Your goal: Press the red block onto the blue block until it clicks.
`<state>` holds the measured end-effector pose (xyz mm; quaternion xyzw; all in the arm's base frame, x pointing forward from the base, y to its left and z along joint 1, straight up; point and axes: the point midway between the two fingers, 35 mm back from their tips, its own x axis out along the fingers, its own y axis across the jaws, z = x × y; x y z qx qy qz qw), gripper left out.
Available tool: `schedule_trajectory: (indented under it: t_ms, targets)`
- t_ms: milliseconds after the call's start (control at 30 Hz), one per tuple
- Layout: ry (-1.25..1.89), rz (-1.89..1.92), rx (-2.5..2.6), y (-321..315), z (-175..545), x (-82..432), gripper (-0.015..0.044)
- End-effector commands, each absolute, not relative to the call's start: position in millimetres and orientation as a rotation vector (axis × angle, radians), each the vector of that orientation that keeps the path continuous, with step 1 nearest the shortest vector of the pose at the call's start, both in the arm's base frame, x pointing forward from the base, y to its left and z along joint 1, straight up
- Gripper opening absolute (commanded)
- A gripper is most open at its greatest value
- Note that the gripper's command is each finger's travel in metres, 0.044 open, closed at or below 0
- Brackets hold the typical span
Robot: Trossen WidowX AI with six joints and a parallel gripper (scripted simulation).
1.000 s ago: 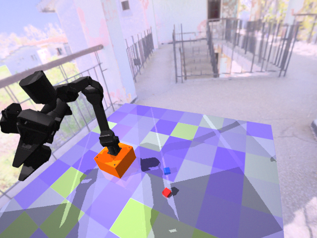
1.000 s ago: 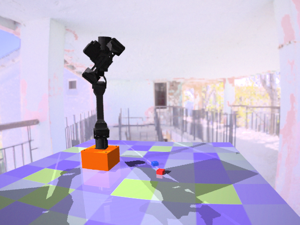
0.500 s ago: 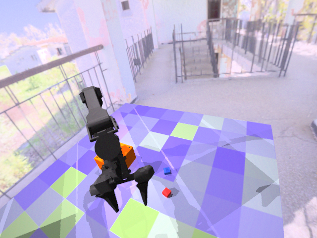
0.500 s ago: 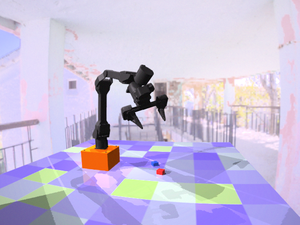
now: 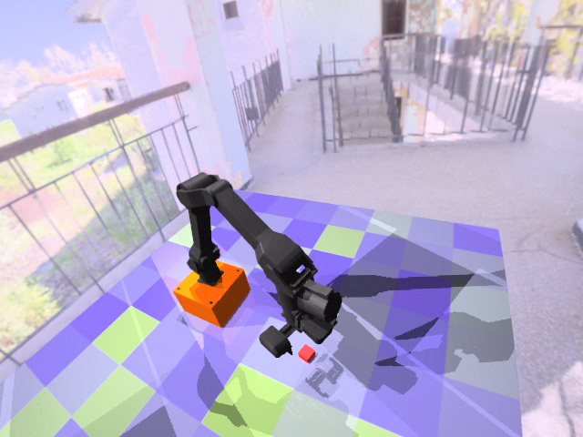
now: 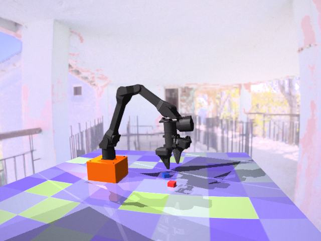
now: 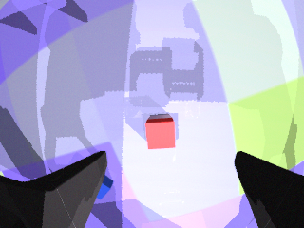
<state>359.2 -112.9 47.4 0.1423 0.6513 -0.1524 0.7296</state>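
The red block (image 5: 306, 353) (image 6: 171, 184) (image 7: 161, 134) lies on the checkered table top. The blue block (image 6: 165, 175) (image 7: 104, 189) lies on the table behind it in the exterior view, apart from it. In the wrist view the left finger partly covers the blue block, and in the top view the arm hides it. My gripper (image 6: 173, 165) (image 7: 173, 159) is open and empty, pointing down above the table. In the wrist view the red block shows between the two fingers and a little beyond their tips.
The arm's orange base box (image 5: 211, 293) (image 6: 107, 169) stands on the table, to the left of both blocks in the exterior view. The arm arches from it over to the gripper. Dark shadows of the arm fall across the table beside the red block.
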Motion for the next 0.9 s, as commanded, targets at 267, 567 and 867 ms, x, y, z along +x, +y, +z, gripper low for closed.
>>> schedule_trajectory:
  t_ms: [267, 567, 867]
  targets:
    - [1.516, -0.263, 0.262, -100, -3, 353, 0.0440]
    - [1.517, -0.263, 0.262, -101, -19, 355, 0.0440]
    - [1.517, -0.263, 0.262, -102, -33, 355, 0.0440]
